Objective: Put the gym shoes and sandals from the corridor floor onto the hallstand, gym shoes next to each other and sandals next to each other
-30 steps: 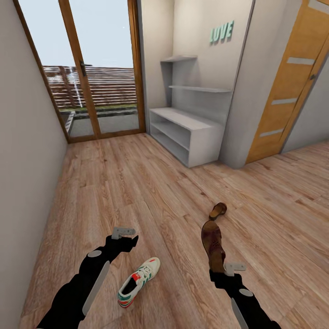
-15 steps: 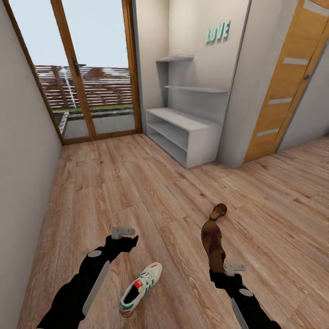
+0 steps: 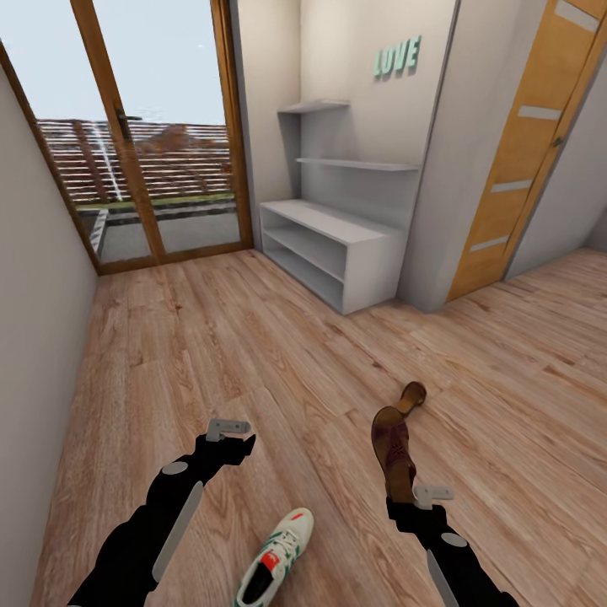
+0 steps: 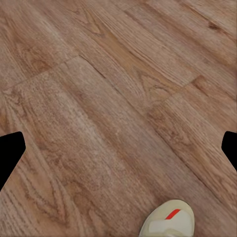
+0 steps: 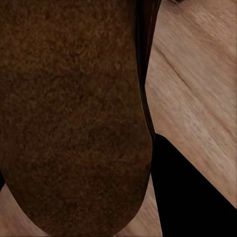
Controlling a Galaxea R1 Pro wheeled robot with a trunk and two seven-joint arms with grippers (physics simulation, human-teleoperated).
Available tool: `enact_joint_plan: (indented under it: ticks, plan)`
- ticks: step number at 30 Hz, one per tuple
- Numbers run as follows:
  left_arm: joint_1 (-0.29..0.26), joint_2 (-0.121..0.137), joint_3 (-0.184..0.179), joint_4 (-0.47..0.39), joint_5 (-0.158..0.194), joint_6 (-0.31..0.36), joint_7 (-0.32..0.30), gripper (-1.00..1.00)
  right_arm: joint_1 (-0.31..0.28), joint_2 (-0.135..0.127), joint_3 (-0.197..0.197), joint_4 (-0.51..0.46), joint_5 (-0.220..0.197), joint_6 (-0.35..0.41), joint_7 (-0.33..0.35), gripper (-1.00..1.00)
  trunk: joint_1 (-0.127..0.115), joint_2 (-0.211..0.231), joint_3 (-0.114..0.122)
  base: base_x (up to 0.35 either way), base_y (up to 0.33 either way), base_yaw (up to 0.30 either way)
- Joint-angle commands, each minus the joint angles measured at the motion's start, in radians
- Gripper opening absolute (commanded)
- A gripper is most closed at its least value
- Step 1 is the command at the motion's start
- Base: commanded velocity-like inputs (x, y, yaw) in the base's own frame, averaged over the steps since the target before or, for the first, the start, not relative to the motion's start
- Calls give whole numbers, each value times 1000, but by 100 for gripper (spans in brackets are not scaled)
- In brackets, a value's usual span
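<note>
Camera is swinging right, things staying put. Your right gripper [image 3: 403, 497] is clamping a stiff, light sandal [image 3: 393, 451] by its heel; left gripper [image 3: 229, 432] is hanging wide beside the gym shoe [image 3: 276, 570].

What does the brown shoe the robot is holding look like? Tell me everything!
The sandal is brown and leathery-looking, with a darker edge along its side. The right tool holds it by one end, so it sticks out forward above the wooden floor. In the right wrist view its wide, mottled brown surface looks rounded at one end.
</note>
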Motion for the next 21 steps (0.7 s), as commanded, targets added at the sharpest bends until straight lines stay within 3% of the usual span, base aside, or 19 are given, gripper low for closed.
enact_joint_plan:
  ticks: [1, 9, 14, 21]
  plan:
    - [-1, 1, -1, -1, 9, 5, 2, 100, 0, 0, -1, -2, -3, 7, -3, -100, 0, 0, -1, 45, 44, -4]
    - [0, 1, 0, -1, 11, 4, 3, 100, 0, 0, -1, -2, -3, 7, -3, -100, 0, 0, -1, 80, 8, -1]
    - [3, 12, 2, 113, 11, -26, 1, 100, 0, -1, -5, -3, -3, 14, -2, -100, 0, 0, -1, 6, 0, 0]
    - [3, 15, 1, 280, 5, -87, 1, 100, 0, -4, -9, -5, -5, 236, 4, -100, 0, 0, -1, 0, 0, 0]
